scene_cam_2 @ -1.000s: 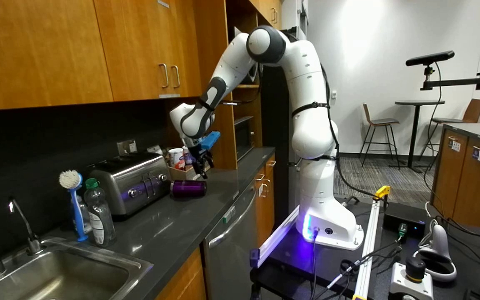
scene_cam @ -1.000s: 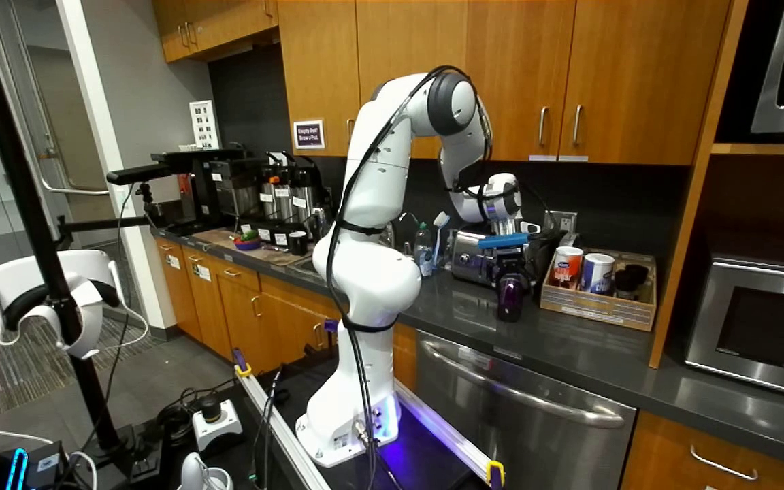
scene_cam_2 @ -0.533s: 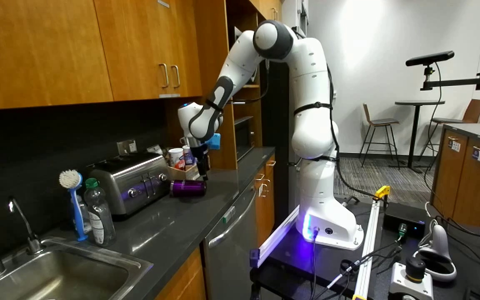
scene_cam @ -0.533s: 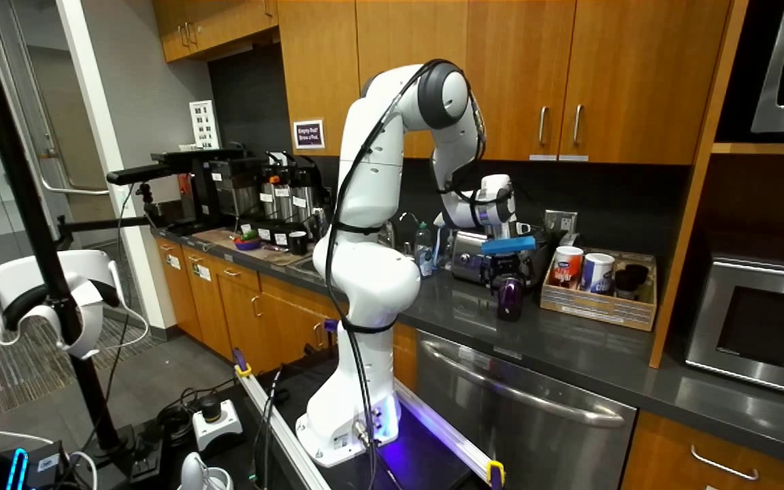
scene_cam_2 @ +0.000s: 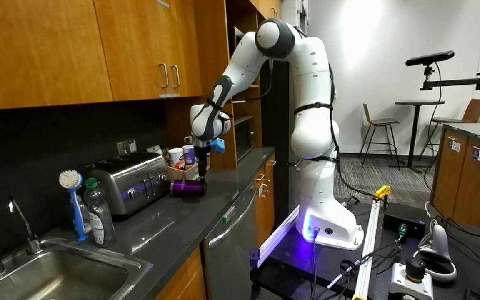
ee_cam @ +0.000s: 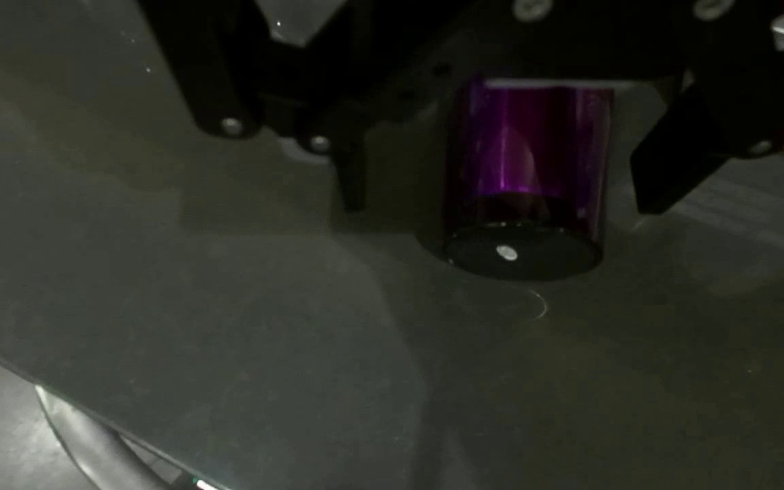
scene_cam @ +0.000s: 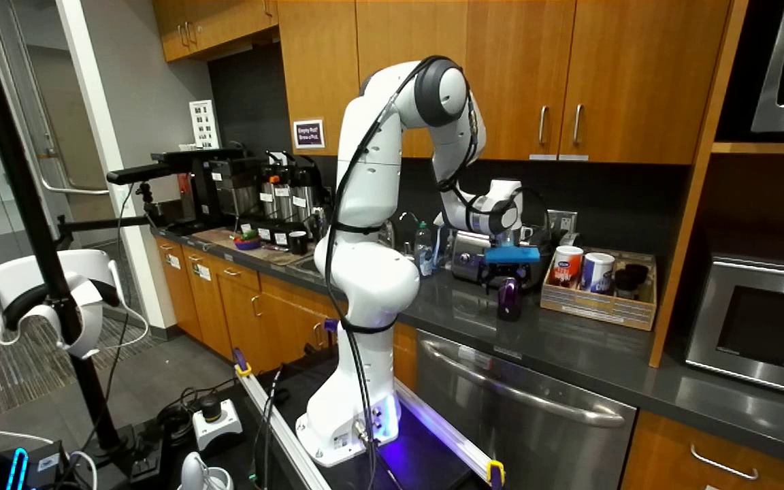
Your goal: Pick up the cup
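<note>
Gripper [ee_cam: 502, 204]: jaws wide apart, nothing held. Cup [ee_cam: 529, 178]: between fingers [ee_cam: 667, 175] in wrist view, contacting neither; gap wider at view's left. Fingertip depth beside cup: cannot tell. Cup lies on side on counter [ee_cam: 229, 327], long axis crosswise to closing line. Gripper stands near base end; cup body extends toward toaster [scene_cam_2: 127, 183] in an exterior view. Judgement: centre gripper across cup, lower if needed, then close.

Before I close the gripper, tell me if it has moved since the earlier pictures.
Yes, a little: the gripper has turned and shifted sideways since a second ago, at about the same height above the counter where the purple tumbler lies.
</note>
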`<move>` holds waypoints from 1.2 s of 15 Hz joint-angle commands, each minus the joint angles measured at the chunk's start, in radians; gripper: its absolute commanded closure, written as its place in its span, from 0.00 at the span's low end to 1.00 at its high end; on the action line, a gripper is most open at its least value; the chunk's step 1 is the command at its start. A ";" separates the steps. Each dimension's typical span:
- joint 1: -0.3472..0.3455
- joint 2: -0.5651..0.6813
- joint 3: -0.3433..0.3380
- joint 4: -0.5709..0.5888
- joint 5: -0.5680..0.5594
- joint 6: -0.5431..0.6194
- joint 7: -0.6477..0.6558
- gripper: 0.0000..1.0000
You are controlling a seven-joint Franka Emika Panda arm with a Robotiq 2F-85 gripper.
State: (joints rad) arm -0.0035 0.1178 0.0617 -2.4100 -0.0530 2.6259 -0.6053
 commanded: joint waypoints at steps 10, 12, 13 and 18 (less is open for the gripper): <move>-0.002 0.004 0.001 -0.002 0.015 -0.004 0.106 0.00; 0.007 0.020 0.020 0.048 0.043 0.002 0.094 0.00; 0.011 0.024 0.033 0.072 0.055 0.005 0.074 0.00; 0.048 0.055 0.059 0.171 -0.019 -0.002 0.113 0.00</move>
State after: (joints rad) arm 0.0265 0.1392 0.1140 -2.2952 -0.0369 2.6331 -0.5041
